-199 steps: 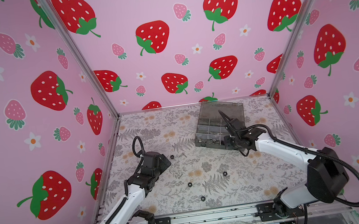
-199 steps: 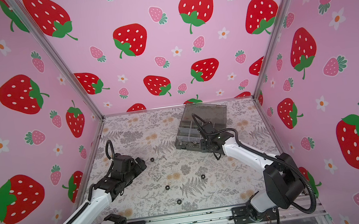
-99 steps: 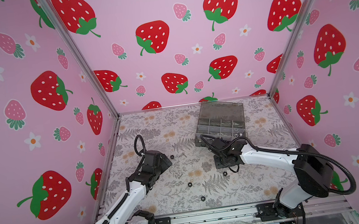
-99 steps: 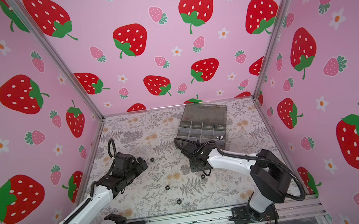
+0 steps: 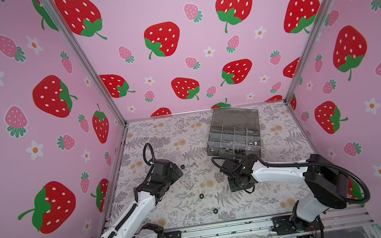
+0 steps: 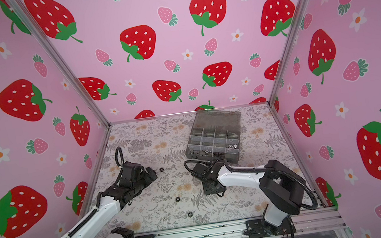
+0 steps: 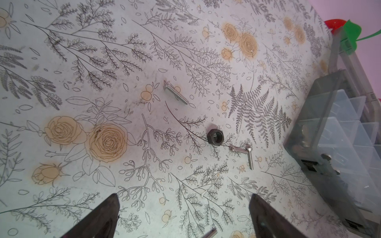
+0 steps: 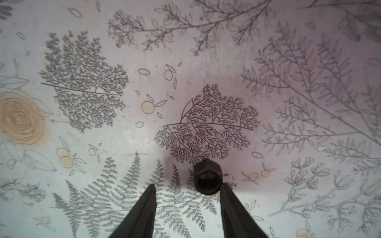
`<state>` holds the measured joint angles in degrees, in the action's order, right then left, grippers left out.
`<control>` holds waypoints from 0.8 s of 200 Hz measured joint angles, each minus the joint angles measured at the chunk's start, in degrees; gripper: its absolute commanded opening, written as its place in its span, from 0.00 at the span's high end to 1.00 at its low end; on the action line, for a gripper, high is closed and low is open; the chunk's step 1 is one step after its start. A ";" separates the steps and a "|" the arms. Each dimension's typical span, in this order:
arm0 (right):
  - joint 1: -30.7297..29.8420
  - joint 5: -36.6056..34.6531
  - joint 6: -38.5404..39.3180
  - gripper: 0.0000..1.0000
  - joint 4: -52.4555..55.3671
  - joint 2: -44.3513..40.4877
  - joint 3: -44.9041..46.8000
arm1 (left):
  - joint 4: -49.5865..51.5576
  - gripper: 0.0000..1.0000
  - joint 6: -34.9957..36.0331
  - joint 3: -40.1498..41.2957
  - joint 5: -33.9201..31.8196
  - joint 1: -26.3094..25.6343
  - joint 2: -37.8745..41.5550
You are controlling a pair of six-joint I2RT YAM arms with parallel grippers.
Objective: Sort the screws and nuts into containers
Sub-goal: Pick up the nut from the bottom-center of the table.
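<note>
No text, label, brand or number is legible anywhere.

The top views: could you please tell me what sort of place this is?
Probably a robot test cell: strawberry-print walls on aluminium posts, a floral tabletop, and two white arms mounted on a front rail.

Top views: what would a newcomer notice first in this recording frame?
The pink strawberry walls dominate, around a flower-printed table. Toward its back right stands a smoky grey box, lid open, while black nuts lie scattered nearer the front. In the right wrist view, the right gripper is open with one nut between its jaws.
</note>
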<state>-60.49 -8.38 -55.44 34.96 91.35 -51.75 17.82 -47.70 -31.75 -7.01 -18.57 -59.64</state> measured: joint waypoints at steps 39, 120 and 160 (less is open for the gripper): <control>0.02 -0.96 -0.24 0.48 1.07 0.57 0.07 | 0.00 0.01 0.00 0.00 0.04 0.00 0.00; 2.27 -0.68 1.86 0.56 -0.98 2.25 0.02 | 0.02 0.01 0.02 -0.02 0.13 0.20 -0.04; 2.91 0.07 3.28 0.61 -2.08 2.36 0.07 | 0.02 0.01 0.02 -0.02 0.07 0.20 0.07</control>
<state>-57.58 -8.32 -52.16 32.88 93.71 -51.68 17.85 -47.68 -31.77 -6.94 -18.37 -59.57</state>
